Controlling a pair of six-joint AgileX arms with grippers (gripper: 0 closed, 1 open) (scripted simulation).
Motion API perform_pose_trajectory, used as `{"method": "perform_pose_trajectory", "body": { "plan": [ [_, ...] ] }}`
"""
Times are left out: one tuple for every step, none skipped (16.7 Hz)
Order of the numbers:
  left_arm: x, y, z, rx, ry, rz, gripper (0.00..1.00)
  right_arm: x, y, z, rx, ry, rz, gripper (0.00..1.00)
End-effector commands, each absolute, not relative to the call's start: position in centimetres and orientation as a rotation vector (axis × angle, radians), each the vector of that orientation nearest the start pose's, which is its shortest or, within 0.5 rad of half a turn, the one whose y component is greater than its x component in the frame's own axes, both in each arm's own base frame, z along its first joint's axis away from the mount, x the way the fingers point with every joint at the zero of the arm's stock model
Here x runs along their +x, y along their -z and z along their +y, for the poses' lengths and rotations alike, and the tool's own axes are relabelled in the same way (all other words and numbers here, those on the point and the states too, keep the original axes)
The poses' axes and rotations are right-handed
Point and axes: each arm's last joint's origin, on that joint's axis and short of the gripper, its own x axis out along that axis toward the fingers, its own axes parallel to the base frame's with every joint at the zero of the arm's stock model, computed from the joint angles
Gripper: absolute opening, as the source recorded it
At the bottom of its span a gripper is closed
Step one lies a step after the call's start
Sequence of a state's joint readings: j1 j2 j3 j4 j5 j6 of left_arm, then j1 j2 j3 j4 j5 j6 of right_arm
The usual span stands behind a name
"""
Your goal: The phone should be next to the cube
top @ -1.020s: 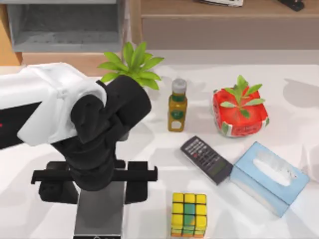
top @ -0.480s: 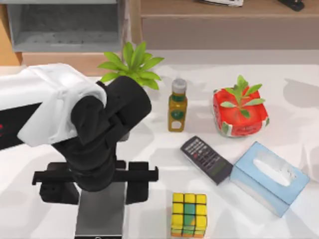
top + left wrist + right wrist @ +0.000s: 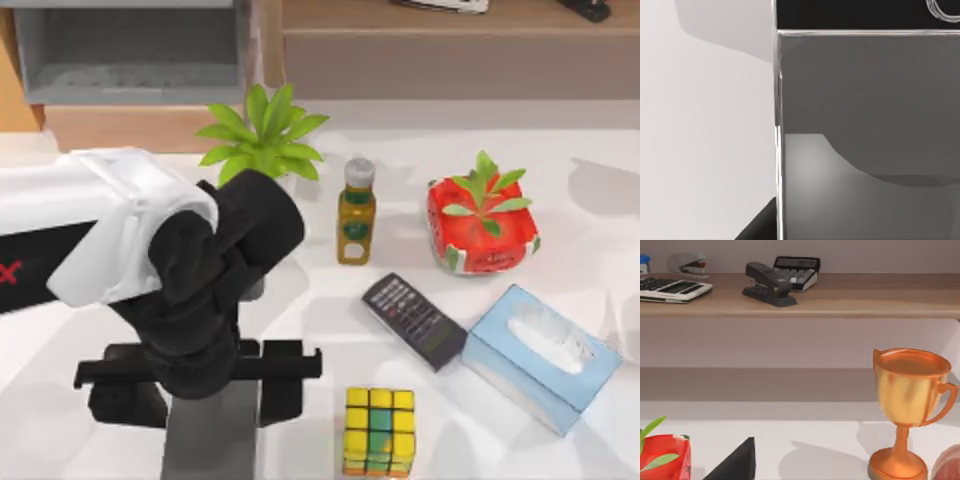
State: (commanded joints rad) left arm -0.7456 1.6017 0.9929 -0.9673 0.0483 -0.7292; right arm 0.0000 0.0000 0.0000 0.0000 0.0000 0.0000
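Copper trophy [image 3: 910, 412], shelf [image 3: 840, 302] — black stapler [image 3: 767, 285], calculator [image 3: 672, 288]

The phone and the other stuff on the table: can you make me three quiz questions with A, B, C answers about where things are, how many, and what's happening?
1. What lies between the bottle and the tissue box?
A. the remote control
B. a spoon
C. a ball

2. How many leafy plants are on the table?
A. none
B. two
C. five

3. Is the phone touching the cube?
A. yes, on top of it
B. yes, side by side
C. no, there is a gap

Answers:
1 A: the black remote control lies there.
2 B: one green plant stands behind the left arm, one grows in the red pot.
3 C: bare table shows between the phone and the cube.
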Motion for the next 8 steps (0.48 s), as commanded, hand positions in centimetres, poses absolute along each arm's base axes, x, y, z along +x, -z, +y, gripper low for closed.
{"method": "perform_pose_trajectory", "body": {
  "plan": [
    [19.7,-17.1,-18.2,-0.016,0.041,1.613,0.00,10.6,-16.0,-0.1,0.000,0.000,0.000,1.00],
    [19.7,-16.9,-18.3,-0.019,0.044,1.617,0.00,10.6,-16.0,-0.1,0.000,0.000,0.000,1.00],
    [19.7,-16.7,-18.3,-0.022,0.047,1.620,0.00,10.6,-16.0,-0.1,0.000,0.000,0.000,1.00],
    [19.7,-16.5,-18.3,-0.024,0.051,1.620,0.00,10.6,-16.0,-0.1,0.000,0.000,0.000,1.00],
    [19.7,-16.3,-18.3,-0.027,0.054,1.618,0.00,10.6,-16.0,-0.1,0.000,0.000,0.000,1.00],
    [19.7,-16.1,-18.3,-0.029,0.057,1.613,0.00,10.6,-16.0,-0.1,0.000,0.000,0.000,1.00],
    [19.7,-16.0,-18.3,-0.030,0.059,1.606,0.00,10.6,-16.0,-0.1,0.000,0.000,0.000,1.00],
    [19.8,-15.9,-18.3,-0.030,0.061,1.596,0.00,10.6,-16.0,-0.1,0.000,0.000,0.000,1.00]
  ]
}}
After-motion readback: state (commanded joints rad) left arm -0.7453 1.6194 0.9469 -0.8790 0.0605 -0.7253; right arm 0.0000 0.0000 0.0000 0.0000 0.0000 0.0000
